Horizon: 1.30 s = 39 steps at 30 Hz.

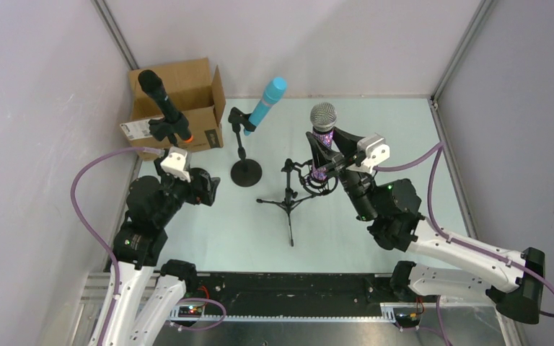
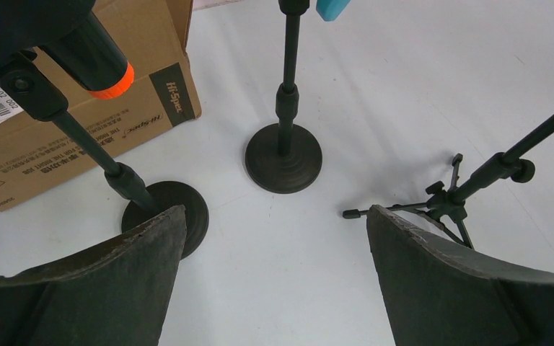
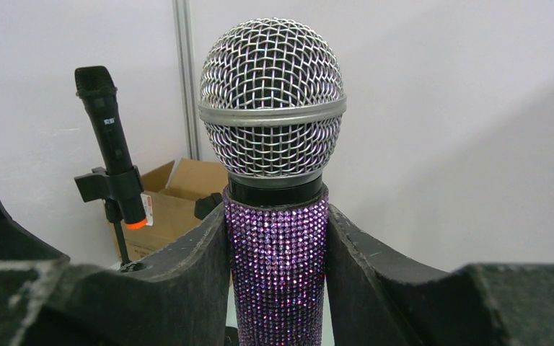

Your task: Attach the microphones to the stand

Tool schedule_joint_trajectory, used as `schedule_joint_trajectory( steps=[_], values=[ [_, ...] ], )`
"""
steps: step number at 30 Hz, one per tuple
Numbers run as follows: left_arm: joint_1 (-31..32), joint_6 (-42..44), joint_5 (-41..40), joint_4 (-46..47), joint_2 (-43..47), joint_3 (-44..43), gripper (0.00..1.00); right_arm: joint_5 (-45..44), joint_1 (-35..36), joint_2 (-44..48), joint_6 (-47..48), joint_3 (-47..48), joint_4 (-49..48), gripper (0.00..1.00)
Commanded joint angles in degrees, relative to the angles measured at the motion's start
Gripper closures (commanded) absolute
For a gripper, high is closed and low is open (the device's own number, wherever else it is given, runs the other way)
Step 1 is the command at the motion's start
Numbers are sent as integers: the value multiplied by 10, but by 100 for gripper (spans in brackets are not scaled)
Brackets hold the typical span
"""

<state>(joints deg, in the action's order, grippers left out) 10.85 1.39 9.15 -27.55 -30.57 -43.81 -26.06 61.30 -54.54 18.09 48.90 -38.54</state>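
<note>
The black microphone with the orange-red end (image 1: 164,102) sits in the clip of the left round-base stand (image 2: 166,215); it also shows in the right wrist view (image 3: 112,144). The turquoise microphone (image 1: 267,103) sits in the clip of the middle round-base stand (image 1: 245,171). My right gripper (image 1: 322,153) is shut on the glittery purple microphone (image 3: 280,252) with its silver mesh head (image 1: 323,115), holding it upright with its lower end in the ring holder of the tripod stand (image 1: 291,198). My left gripper (image 2: 274,216) is open and empty, above the table between the stand bases.
An open cardboard box (image 1: 187,86) stands at the back left, behind the left stand. Grey walls with metal posts enclose the table on three sides. The tripod's legs spread across the table's middle.
</note>
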Motion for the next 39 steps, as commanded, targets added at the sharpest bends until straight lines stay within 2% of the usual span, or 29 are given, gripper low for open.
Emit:
schedule_joint_trajectory(
  steps=[1, 5, 14, 21, 28, 39],
  values=[
    [-3, -10, -1, 19, 6, 3, 2, 19, -15, 2, 13, 35, -19, 100],
    [-3, -10, -1, 19, 6, 3, 2, 30, -25, 2, 3, 34, -13, 100],
    [-3, -10, 1, 19, 6, 7, 2, -13, -4, 28, -33, -3, -12, 100],
    [-3, -10, 4, 19, 6, 6, 2, -90, 24, 47, -54, -54, -86, 100],
    [-3, -10, 3, 19, 9, 7, 2, -131, 74, 23, 42, -108, -259, 100],
    [-3, -10, 2, 18, 9, 5, 2, -165, 125, -34, 176, -136, -418, 97]
  ],
)
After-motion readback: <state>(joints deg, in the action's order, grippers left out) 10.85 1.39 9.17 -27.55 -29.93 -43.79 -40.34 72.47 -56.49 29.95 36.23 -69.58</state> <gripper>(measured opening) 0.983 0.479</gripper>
